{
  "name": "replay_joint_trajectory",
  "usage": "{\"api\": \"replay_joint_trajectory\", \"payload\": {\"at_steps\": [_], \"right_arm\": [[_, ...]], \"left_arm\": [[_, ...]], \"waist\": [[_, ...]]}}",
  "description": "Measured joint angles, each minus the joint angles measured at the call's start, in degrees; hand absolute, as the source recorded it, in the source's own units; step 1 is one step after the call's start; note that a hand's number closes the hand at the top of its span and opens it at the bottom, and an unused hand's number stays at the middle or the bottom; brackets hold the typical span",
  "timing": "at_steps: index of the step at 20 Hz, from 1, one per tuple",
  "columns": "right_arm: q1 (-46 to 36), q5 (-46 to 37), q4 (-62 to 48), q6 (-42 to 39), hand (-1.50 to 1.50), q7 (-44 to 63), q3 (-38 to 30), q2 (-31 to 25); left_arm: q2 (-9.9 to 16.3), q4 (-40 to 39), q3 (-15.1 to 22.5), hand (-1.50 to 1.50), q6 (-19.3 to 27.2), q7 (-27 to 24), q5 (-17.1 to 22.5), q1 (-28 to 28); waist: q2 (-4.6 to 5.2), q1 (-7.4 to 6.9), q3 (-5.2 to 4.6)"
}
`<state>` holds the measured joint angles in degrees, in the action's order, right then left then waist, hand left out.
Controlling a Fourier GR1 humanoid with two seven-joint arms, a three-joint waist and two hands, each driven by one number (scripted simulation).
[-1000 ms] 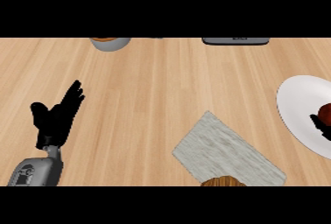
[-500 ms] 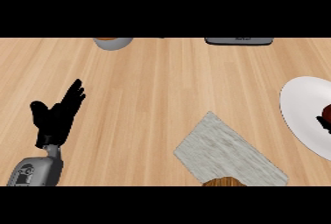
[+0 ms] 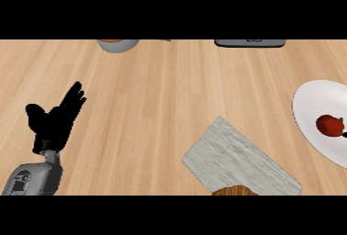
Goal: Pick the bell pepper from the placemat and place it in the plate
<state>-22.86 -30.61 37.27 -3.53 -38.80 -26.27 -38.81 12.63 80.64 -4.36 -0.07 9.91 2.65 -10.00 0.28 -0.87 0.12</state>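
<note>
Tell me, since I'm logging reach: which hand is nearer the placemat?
Left. The left hand rests open left of the placemat; the right hand is out of view.

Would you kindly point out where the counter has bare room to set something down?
The widest bare stretch of the wooden counter lies between the black left hand, the grey placemat and the grey bowl at the far edge. A narrower strip separates the placemat from the white plate. The plate's right side is occupied by the red bell pepper.

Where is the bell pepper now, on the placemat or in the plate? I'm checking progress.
In the plate: the bell pepper sits on the white plate, apart from the placemat.
</note>
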Motion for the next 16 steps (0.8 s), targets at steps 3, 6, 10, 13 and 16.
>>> {"api": "replay_joint_trajectory", "payload": {"at_steps": [3,6,10,13,16], "right_arm": [[-1.5,4.3,0.8,-3.8,-1.5,-5.2,-2.2,-0.3],[-2.2,9.0,1.6,-9.2,-1.5,-8.0,-4.3,-0.1],[-2.4,15.3,1.6,-17.4,-1.5,-3.5,-7.5,-1.2],[-2.8,19.1,0.0,-23.9,-1.5,2.4,-8.9,-2.8],[-2.8,22.4,-1.3,-29.2,-1.5,7.3,-9.6,-4.5]], "left_arm": [[-0.3,-0.7,0.0,0.0,0.5,-0.1,-0.5,-0.5],[-0.2,-0.2,0.0,0.0,0.2,-0.2,-0.5,0.6],[0.1,-0.4,-0.3,0.0,0.0,-0.7,-0.6,1.1],[0.2,-0.2,-0.7,0.0,-0.4,-1.2,-0.3,1.5],[-0.2,1.1,-0.3,0.0,0.1,-0.6,-0.7,1.9]], "waist": [[-0.16,0.57,-0.03],[-0.34,0.81,-0.08],[-0.47,1.2,-0.14],[-0.47,1.2,-0.16],[-0.46,1.07,-0.14]]}}
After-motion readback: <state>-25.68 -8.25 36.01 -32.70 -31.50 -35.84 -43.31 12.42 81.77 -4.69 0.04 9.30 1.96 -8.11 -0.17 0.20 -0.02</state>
